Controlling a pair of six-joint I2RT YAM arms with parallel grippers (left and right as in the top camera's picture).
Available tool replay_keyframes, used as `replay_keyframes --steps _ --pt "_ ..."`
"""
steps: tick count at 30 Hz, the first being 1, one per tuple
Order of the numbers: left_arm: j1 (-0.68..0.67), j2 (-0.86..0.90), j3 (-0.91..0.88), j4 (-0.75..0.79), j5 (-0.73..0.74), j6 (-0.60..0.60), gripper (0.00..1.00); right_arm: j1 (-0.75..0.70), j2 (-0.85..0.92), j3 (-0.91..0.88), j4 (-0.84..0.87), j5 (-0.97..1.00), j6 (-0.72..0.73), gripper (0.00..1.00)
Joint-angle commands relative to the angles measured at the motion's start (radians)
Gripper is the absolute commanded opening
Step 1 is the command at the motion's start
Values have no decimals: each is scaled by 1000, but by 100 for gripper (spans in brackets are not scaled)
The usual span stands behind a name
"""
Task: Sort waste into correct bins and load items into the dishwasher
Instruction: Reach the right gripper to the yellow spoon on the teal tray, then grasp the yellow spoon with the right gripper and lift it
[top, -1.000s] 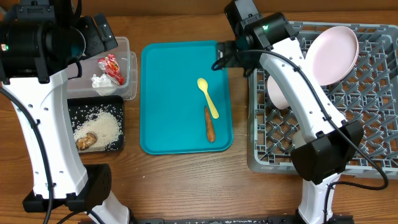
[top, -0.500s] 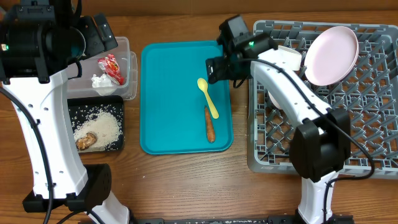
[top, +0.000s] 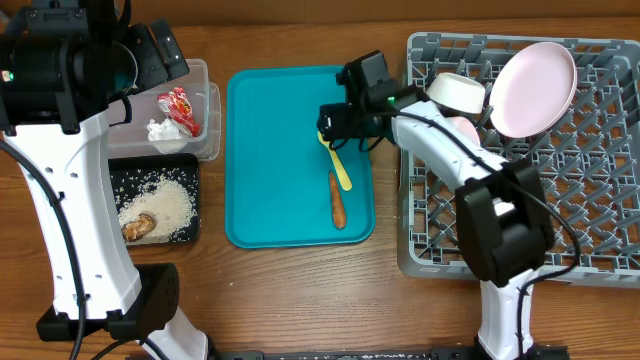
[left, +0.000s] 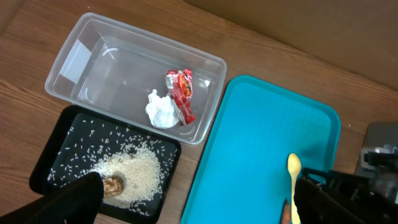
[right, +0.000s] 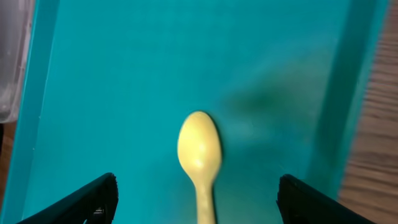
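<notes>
1 large square grey plastic dish rack (top: 590, 210) fills the right end of the tabletop, and 1 big teal serving tray (top: 270, 150) lies at the middle. 1 large pale pink round plate (top: 535, 88) stands tilted in the rack's far part. Toward the left edge are 2 bins: 1 clear plastic rectangular tub (left: 68, 59) farther back and 1 shallow black rectangular tray (top: 125, 172) just in front of it. The right gripper (right: 199, 199) hangs over the teal tray's far right part with its fingers spread and nothing between them; the left gripper (left: 199, 205), above the tub, is likewise spread and empty. 2 small bowls, 1 white (top: 457, 92) and 1 pinkish (top: 465, 130), sit in the rack near its left side. On the teal tray lie 1 thin orange-brown carrot (top: 337, 200) and 1 pale yellow plastic spoon (right: 199, 149), its bowl under the right gripper. The tub holds 1 red crinkled snack wrapper (left: 180, 93) touching 1 crumpled white napkin (left: 160, 112). The black tray holds white rice grains (top: 170, 200) and brown food scraps (top: 138, 228).
</notes>
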Motion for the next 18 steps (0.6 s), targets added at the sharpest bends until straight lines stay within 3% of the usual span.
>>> replay_keyframes --steps 1,11,18 --pt "0 5 10 5 8 -14 100 33 42 -7 11 23 19 80" --pt "0 5 10 5 8 -13 100 87 85 -7 50 203 45 63" --pt "0 5 10 5 8 -13 100 95 118 -7 84 268 92 59"
